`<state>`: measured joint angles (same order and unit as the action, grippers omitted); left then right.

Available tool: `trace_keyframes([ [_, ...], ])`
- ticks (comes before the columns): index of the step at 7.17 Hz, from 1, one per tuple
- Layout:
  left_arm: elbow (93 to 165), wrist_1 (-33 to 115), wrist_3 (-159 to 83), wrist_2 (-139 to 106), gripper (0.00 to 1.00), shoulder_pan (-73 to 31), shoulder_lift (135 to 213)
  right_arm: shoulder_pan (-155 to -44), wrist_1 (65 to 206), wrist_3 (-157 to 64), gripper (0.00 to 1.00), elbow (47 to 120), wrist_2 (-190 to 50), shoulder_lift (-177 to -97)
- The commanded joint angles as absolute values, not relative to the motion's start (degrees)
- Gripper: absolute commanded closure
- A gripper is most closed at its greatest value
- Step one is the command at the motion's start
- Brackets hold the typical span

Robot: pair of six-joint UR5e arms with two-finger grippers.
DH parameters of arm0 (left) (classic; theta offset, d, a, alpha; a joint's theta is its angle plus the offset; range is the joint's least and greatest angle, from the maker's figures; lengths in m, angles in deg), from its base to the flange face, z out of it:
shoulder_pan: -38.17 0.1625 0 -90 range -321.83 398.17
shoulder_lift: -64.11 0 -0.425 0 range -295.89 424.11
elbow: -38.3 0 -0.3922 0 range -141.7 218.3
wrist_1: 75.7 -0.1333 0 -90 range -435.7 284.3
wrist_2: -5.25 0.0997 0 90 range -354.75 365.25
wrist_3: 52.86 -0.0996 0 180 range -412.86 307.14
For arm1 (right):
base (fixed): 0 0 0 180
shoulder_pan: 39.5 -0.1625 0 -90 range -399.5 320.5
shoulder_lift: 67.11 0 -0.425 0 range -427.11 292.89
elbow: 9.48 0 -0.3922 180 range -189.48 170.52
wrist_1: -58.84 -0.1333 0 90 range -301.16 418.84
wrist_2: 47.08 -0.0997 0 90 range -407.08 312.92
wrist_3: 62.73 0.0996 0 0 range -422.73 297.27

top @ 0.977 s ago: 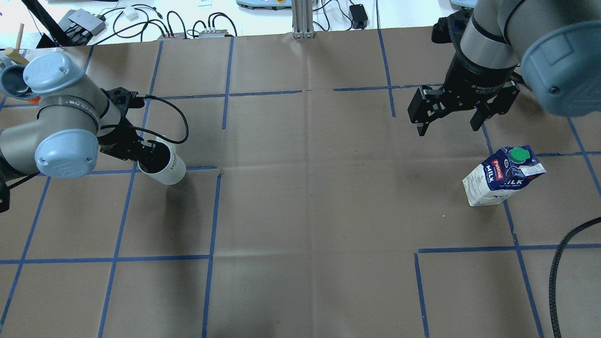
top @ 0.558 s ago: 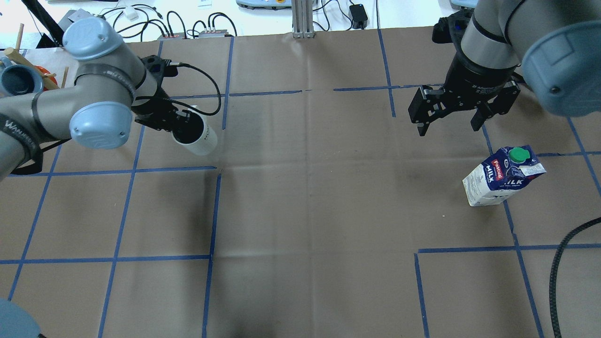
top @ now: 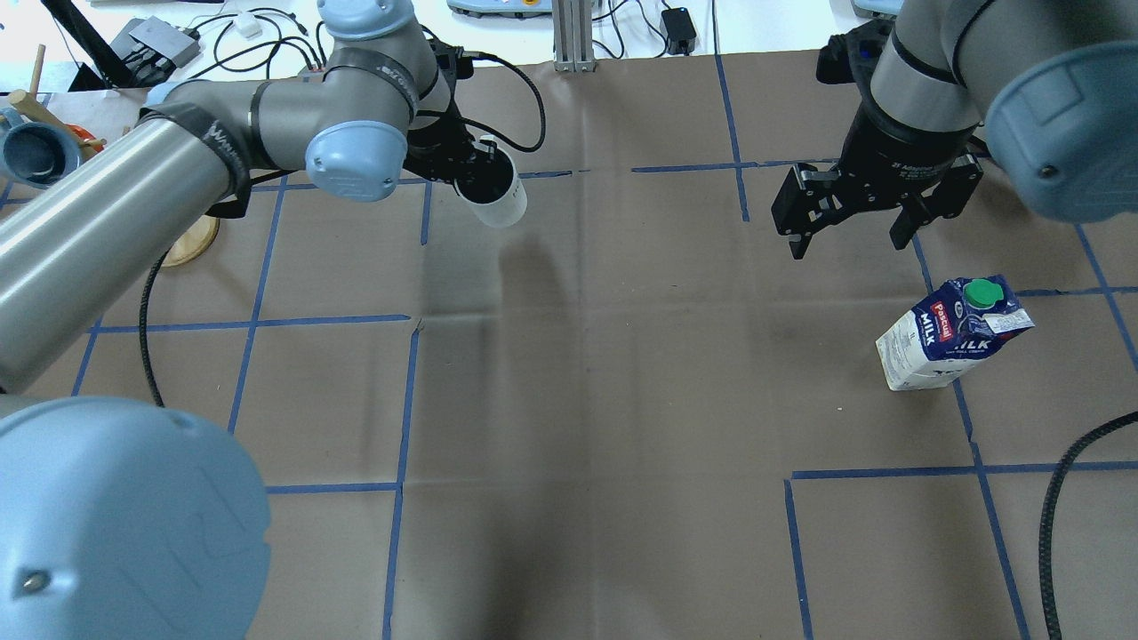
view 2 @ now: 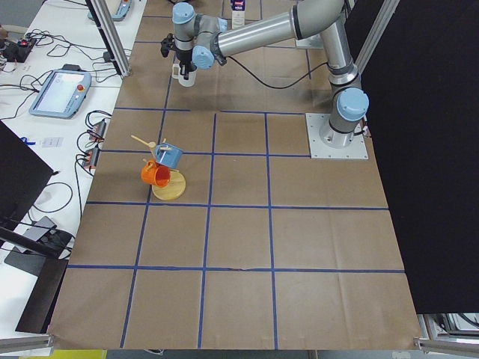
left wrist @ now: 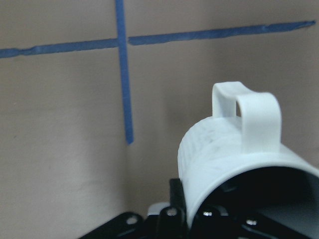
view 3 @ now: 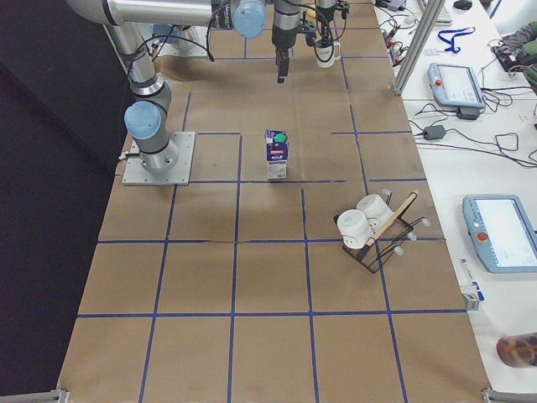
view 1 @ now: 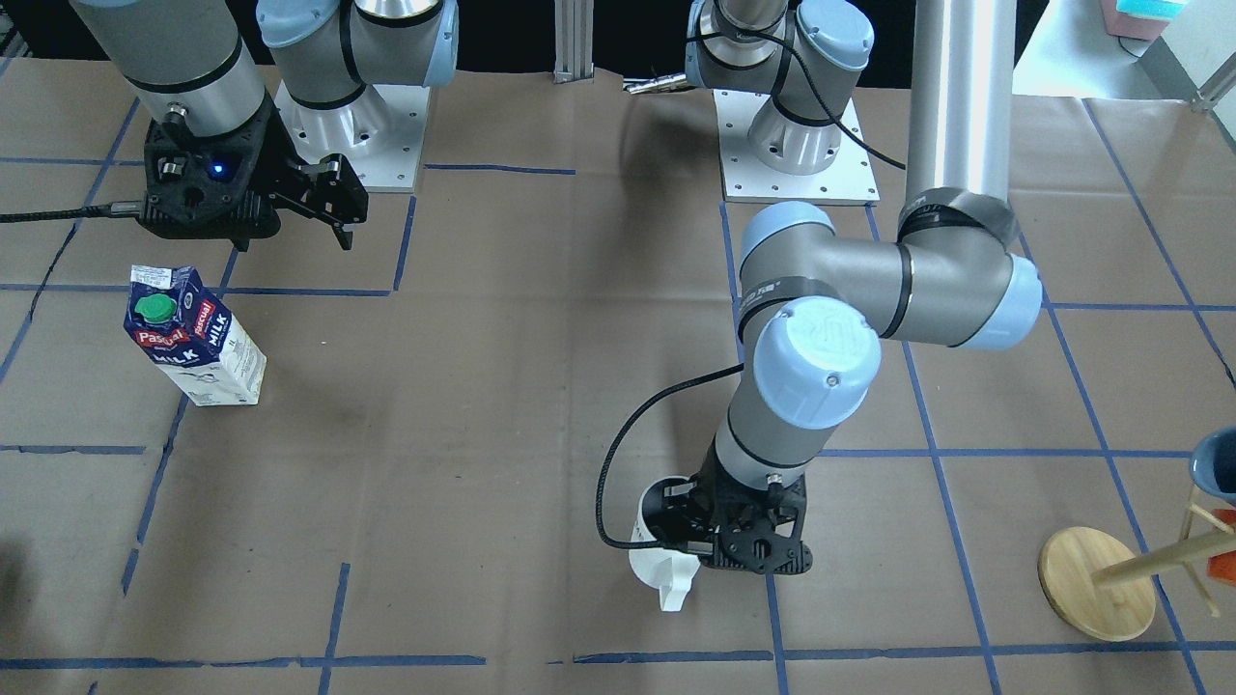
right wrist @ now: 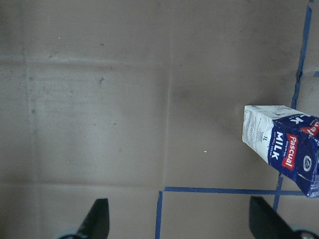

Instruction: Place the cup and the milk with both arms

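The white cup (top: 496,194) hangs above the table at the far centre-left, held by its rim in my left gripper (top: 471,169), which is shut on it. The cup also shows in the front view (view 1: 661,569) and the left wrist view (left wrist: 234,149), handle pointing away from the gripper. The milk (top: 951,336) stands upright on the right side of the table, also in the front view (view 1: 193,343) and the right wrist view (right wrist: 284,144). My right gripper (top: 846,242) is open and empty, hovering left of the carton.
A wooden mug tree (view 1: 1096,579) with a blue mug (top: 31,151) and an orange one stands at the far left. A rack with white cups (view 3: 373,231) sits at the right end. A black cable (top: 1062,507) hangs at the near right. Blue tape lines grid the paper-covered table.
My left arm has carried the cup from the left side of the table away from me and rightward, toward the far centre. The right arm and the milk have not moved.
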<state>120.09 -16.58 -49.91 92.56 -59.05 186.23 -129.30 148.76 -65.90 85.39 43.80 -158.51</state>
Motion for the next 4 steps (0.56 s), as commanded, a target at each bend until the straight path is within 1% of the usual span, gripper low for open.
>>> trace_keyframes([
  [1,117.6,-16.5,-48.7,92.6,0.87,-60.1,189.6,-129.3,148.8,-65.8,0.00,85.4,43.8,-158.5],
  [3,116.7,-16.5,-48.6,92.4,0.95,-60.2,191.1,-129.3,148.8,-65.8,0.00,85.4,43.6,-158.5],
  [4,116.7,-16.5,-48.6,92.4,0.96,-60.4,191.1,-129.3,148.8,-65.8,0.00,85.4,43.6,-158.5],
])
